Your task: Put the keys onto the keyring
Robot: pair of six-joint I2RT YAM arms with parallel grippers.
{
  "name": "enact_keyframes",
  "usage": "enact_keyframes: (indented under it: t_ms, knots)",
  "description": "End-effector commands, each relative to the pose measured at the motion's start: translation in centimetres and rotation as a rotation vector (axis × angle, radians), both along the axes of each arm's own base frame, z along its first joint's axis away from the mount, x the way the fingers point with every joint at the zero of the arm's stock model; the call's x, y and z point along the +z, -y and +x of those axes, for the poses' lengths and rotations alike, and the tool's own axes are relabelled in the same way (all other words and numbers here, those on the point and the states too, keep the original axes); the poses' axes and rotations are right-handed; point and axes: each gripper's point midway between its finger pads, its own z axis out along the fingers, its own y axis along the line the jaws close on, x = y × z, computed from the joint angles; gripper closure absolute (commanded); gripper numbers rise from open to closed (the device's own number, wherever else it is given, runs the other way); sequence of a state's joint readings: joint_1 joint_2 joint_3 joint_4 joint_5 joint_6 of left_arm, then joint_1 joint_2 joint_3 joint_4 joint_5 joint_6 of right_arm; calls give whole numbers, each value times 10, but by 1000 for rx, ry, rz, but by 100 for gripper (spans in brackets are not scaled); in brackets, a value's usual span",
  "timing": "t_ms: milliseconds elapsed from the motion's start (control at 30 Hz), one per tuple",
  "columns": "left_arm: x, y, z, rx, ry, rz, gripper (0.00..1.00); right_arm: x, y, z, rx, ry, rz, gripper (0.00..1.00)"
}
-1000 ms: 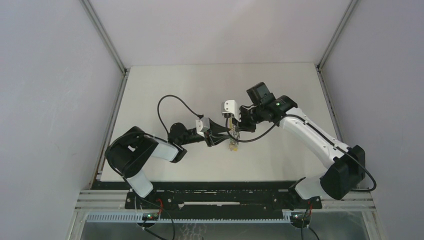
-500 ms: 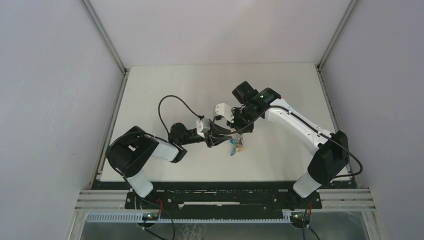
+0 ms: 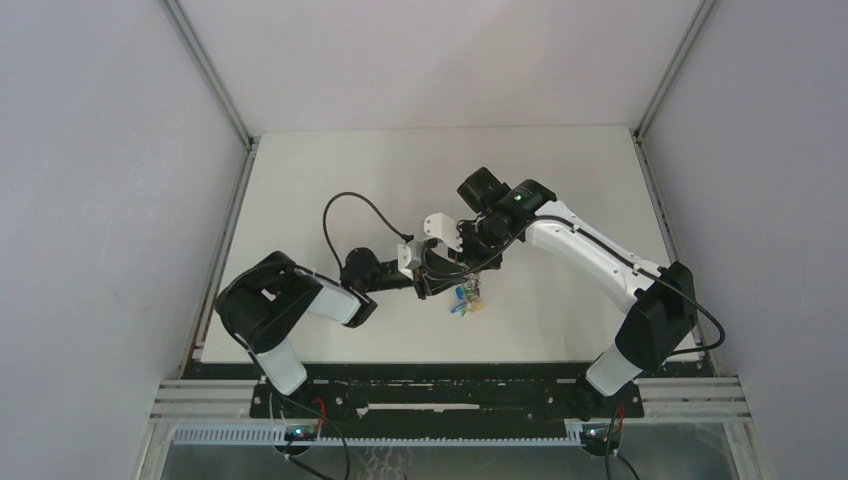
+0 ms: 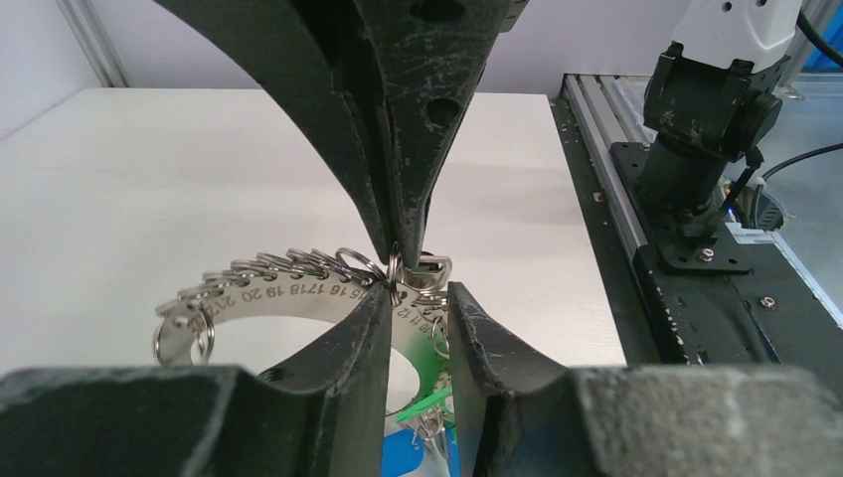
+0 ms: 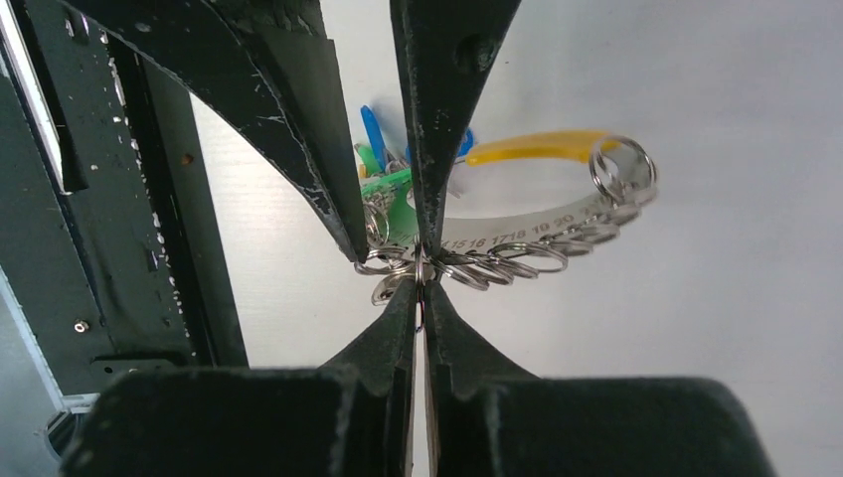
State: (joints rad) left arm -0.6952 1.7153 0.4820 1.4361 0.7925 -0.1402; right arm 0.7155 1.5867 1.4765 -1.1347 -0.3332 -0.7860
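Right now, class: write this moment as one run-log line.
right gripper: shut on small ring | left gripper: jaws apart, straddling keyring band | grip: unclear

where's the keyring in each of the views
top external: keyring just right of and below centre.
left wrist: keyring lower left of centre.
right wrist: keyring right of centre.
shared landmark: right end effector pinching it, tips shut.

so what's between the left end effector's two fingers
The keyring's numbered band and a green tag sit in that gap; the left wrist view shows it.
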Motion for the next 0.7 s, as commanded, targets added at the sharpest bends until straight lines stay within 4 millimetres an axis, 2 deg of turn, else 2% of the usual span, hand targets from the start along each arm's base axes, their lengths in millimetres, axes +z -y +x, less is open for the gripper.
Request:
enact_keyframes:
  t_ms: [0, 267, 667]
  knots:
    - [23, 8, 0, -28, 68, -56, 70, 26, -18, 6, 37, 72, 92, 100]
    - [26, 9, -2, -43, 63, -59, 76, 23, -24, 1, 82, 72, 90, 100]
    - [28, 11, -4, -59, 56, -64, 75, 21, -39, -4, 143, 67, 93, 100]
